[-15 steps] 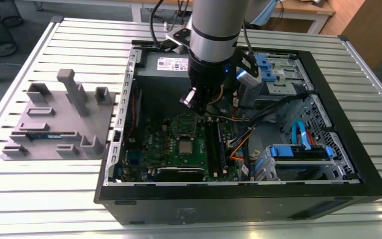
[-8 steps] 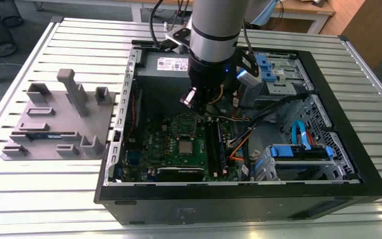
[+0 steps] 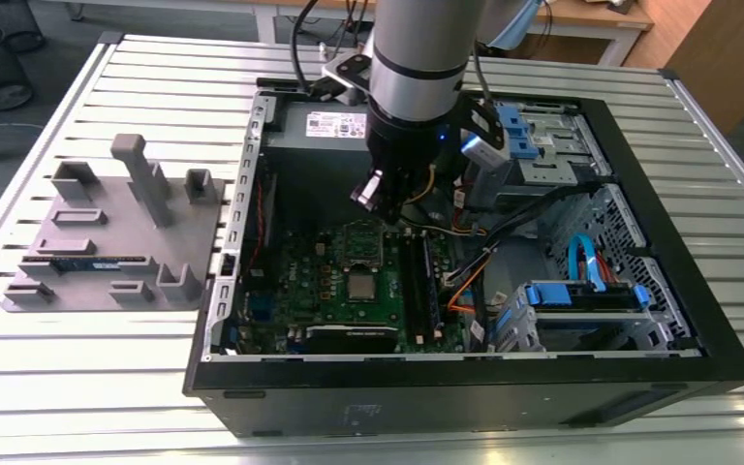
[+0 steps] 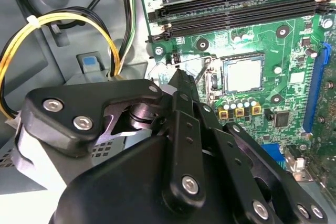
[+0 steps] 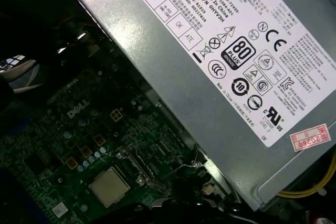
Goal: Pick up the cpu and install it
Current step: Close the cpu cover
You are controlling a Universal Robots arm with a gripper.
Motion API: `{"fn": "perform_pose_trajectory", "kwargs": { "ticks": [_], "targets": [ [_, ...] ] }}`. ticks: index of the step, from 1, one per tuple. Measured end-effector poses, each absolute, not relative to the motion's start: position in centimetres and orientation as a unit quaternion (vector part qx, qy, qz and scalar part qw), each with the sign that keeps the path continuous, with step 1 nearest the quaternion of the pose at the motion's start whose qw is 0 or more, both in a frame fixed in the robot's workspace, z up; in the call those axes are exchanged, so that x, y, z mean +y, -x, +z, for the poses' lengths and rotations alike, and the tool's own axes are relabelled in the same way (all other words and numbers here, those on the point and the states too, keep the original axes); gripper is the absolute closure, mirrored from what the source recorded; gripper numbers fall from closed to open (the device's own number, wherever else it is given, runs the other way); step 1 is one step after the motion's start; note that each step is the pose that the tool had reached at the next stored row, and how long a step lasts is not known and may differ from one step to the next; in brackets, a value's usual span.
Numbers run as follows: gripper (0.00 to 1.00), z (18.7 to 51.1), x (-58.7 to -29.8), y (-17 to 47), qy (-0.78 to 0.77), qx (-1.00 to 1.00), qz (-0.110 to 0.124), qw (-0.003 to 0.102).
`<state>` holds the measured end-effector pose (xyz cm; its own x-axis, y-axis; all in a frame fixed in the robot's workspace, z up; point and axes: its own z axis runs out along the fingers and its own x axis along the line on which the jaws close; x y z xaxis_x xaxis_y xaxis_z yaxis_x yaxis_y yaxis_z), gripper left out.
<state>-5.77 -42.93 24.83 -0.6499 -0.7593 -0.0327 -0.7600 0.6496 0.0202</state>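
Note:
The cpu (image 3: 363, 286) is a small silvery square lying flat in its socket on the green motherboard (image 3: 301, 291) inside the open computer case. It also shows in both wrist views (image 4: 242, 73) (image 5: 108, 186). The metal socket frame (image 4: 206, 72) stands flipped open beside it. My gripper (image 3: 383, 199) hangs above the board, a little beyond the socket toward the power supply. Its black fingers (image 4: 181, 98) come together at the tip (image 4: 177, 74), shut, with nothing between them.
A grey power supply (image 3: 326, 124) (image 5: 236, 51) sits at the case's far end. Black memory slots (image 4: 236, 3) run beside the socket. Yellow cables (image 4: 63, 22) loop nearby. Drive cages with blue parts (image 3: 579, 291) fill the exterior view's right. A grey fixture (image 3: 101, 242) holds a memory stick (image 3: 88, 262).

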Motion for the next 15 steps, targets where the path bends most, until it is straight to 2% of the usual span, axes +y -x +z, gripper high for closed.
{"fn": "perform_pose_trajectory", "kwargs": {
  "ticks": [15],
  "targets": [
    [0.89,24.8,-44.7,5.9,0.429,0.903,0.016,0.011]
  ]
}}
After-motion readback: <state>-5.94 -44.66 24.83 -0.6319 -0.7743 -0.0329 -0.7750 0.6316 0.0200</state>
